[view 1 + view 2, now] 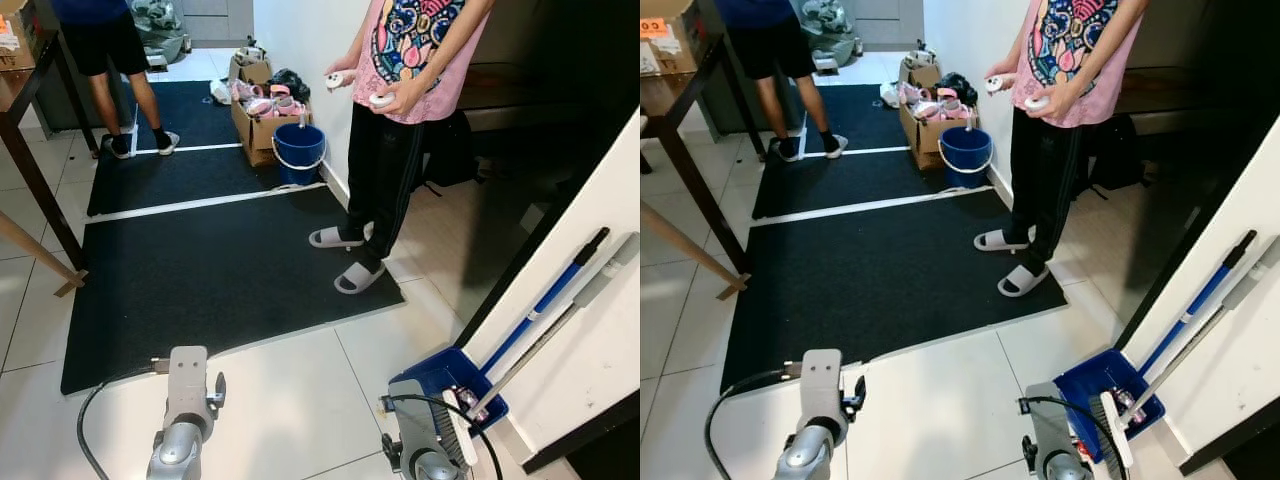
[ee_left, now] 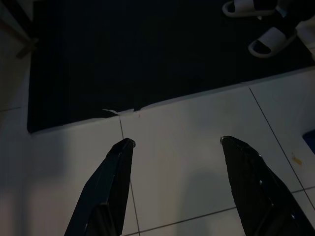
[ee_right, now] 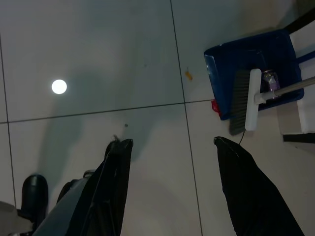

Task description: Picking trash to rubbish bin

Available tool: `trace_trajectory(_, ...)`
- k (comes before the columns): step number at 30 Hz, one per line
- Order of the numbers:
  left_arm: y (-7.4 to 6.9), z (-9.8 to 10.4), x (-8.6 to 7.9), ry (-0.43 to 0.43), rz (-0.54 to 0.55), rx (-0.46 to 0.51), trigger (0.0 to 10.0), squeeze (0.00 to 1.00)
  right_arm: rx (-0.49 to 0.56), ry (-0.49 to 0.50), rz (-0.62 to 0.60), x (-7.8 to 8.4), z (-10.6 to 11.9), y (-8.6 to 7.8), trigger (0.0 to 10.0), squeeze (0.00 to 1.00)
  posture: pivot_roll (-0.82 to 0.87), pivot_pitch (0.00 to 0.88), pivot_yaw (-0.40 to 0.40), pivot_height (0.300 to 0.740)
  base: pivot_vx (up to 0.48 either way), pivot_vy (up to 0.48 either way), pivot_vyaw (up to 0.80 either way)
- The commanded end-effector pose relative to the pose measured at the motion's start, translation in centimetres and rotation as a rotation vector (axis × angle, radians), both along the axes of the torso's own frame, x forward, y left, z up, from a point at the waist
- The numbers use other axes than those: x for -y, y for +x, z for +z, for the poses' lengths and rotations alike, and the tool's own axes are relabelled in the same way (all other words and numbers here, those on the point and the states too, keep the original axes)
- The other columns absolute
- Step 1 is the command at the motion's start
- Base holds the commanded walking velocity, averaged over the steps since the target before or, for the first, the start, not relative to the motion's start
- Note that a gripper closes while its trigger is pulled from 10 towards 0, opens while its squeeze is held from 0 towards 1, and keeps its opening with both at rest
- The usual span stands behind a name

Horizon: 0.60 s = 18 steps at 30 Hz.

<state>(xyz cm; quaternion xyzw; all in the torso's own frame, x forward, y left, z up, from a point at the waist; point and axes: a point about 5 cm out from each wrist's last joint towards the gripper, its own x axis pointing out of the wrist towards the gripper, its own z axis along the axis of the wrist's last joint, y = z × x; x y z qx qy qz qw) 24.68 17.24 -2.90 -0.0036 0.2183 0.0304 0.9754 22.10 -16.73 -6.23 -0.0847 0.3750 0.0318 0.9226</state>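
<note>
Your left pincer hangs over the white floor tiles just short of the black mat's near edge, its two fingers spread apart and empty. Your right pincer is likewise parted and holds nothing, above bare tile.

The right wrist view gives you what the head views cannot: a small orange scrap lying on the tile just beside the open mouth of the blue dustpan, and a tiny red bit touching the pan's corner. The scrap is too small to tell which way its long axis runs. A broom head lies across the pan, and a small purplish item sits inside it.

From the head you see the dustpan at the foot of the white wall on your right, its blue handle and the grey broom pole leaning up against that wall. A person in a pink shirt stands at the mat's far right corner holding controllers, and a blue bucket stands beyond, beside a cardboard box. The left wrist view catches that person's white slippers.
</note>
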Motion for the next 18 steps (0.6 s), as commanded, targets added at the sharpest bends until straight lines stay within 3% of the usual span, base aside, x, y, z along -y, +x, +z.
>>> trace_trajectory(1, -0.10, -0.02, -0.49, 0.018, 0.007, -0.001, 10.0, 0.00, -0.011, -0.005, -0.002, 0.23, -0.10, -0.15, 10.0, 0.00, 0.02, 0.048, -0.015, 0.740, 0.420, 0.000, 0.00)
trace_trajectory(18, -0.10, 0.00, -0.35, 0.014, 0.012, 0.001, 10.0, 0.00, -0.007, -0.007, 0.001, 0.33, -0.04, -0.09, 10.0, 0.00, 0.02, 0.054, -0.016, 0.740, 0.422, 0.000, 0.00)
